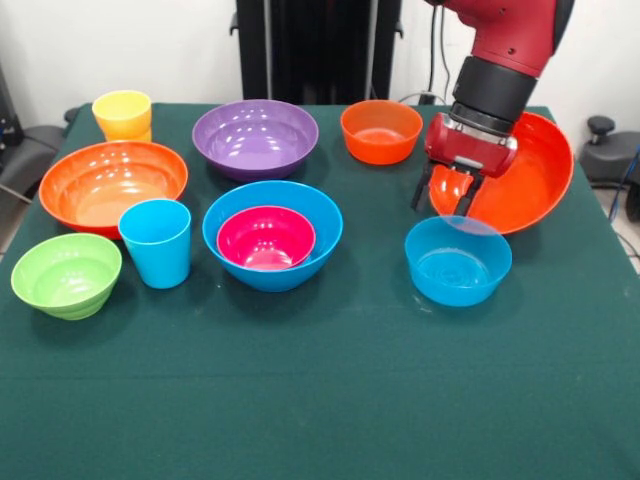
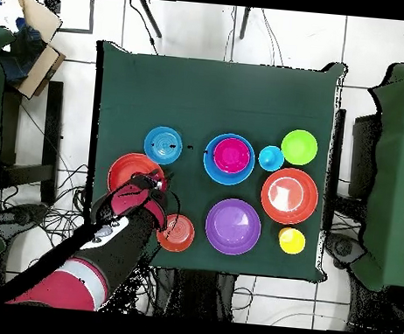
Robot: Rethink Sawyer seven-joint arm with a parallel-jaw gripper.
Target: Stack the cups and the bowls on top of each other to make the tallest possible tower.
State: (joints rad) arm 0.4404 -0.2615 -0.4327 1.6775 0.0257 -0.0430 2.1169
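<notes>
A green table (image 1: 320, 400) fills the front view, and the red and black arm (image 1: 505, 45) comes down at the upper right. Its open gripper (image 1: 446, 198) straddles the near rim of a large orange bowl (image 1: 525, 185), which is tilted steeply with its far edge raised, at the right of the frame; one black finger (image 1: 421, 190) lies outside the rim and the other against the inside. A second large orange bowl (image 1: 112, 185) sits flat at the left. The purple bowl (image 1: 255, 137) is at upper centre. The large blue bowl (image 1: 272, 235) stands in the middle with the magenta bowl (image 1: 266, 238) nested inside it, the only stacked pair on the table. The medium blue bowl (image 1: 458, 260) sits just below the tilted bowl, its far rim overlapping that bowl's near edge in this view. The small orange bowl (image 1: 381, 131) is right of the purple one. The lime bowl (image 1: 66, 275) is at the lower left, with the blue cup (image 1: 156, 242) upright just right of it, near the large blue bowl. The yellow cup (image 1: 122, 115) stands at the upper left.
</notes>
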